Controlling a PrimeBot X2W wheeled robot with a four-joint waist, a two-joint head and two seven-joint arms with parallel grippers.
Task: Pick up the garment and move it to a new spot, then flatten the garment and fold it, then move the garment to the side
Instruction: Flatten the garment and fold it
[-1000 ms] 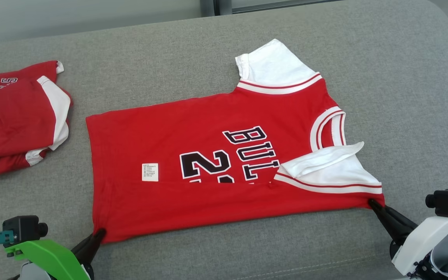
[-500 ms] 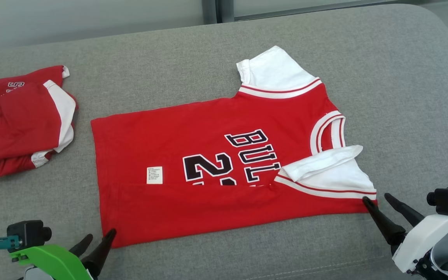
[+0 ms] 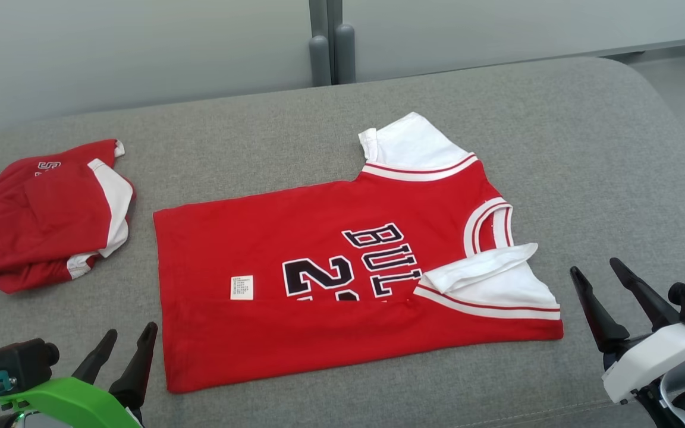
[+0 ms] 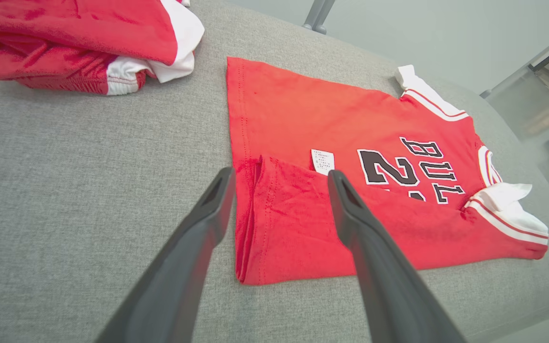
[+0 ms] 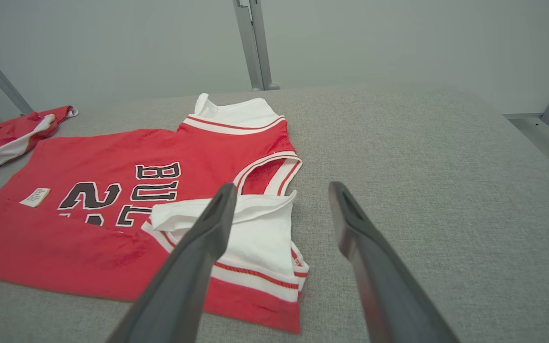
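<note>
I see the red jersey (image 3: pixel 295 238) lying flat in the middle of the grey cushion (image 3: pixel 592 148). The edge nearest me is folded up over the front and hides part of the black number (image 3: pixel 317 277). One white sleeve (image 3: pixel 497 286) is folded in too. My left end effector (image 3: pixel 131 330) is close to the jersey's near left corner, its two fingers apart, holding nothing. My right end effector (image 3: pixel 594 266) is just past the near right corner, fingers apart and empty. A second red garment (image 3: pixel 33 220) lies bunched up far to the left.
</note>
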